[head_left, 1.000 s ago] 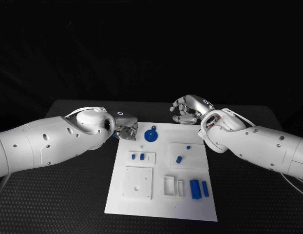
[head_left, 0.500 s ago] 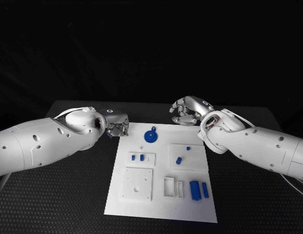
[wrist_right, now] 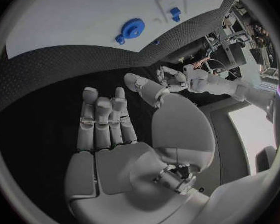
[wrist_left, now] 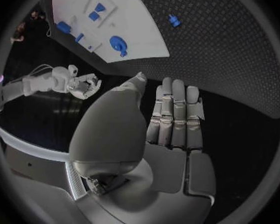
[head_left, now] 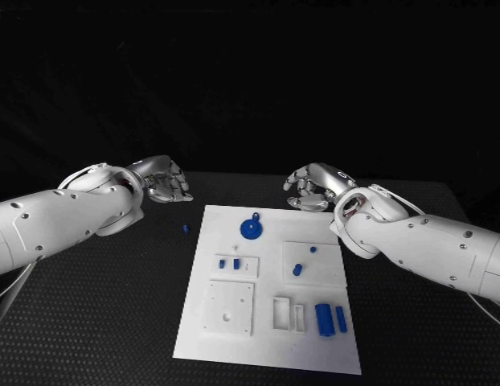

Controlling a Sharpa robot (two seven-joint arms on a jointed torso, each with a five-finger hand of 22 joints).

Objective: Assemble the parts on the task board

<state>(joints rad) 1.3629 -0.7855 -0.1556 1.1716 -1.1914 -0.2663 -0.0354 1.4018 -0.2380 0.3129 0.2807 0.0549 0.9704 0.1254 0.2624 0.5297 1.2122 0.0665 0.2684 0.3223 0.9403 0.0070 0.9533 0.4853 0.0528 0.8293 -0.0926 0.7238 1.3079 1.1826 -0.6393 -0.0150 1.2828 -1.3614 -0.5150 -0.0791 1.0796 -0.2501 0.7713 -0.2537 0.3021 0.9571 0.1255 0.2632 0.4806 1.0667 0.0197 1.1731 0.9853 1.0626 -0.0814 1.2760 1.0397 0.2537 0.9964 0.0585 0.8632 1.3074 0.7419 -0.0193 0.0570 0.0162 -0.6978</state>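
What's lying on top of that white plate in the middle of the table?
On the task board lie small blue parts: a round gear-like piece near the far end and two blue blocks near the front. Whether anything lies under the board cannot be seen.

Left robot hand (head_left: 163,178) now moved away to upper left, off the task board (head_left: 271,322), a small blue part (head_left: 184,229) lying on the bench (head_left: 111,322) beside the board's left edge

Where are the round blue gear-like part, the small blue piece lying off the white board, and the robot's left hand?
round blue gear-like part (head_left: 250,229), head view, its disc.
small blue piece (head_left: 184,228), head view, its middle.
left hand (head_left: 165,180), head view, its middle.
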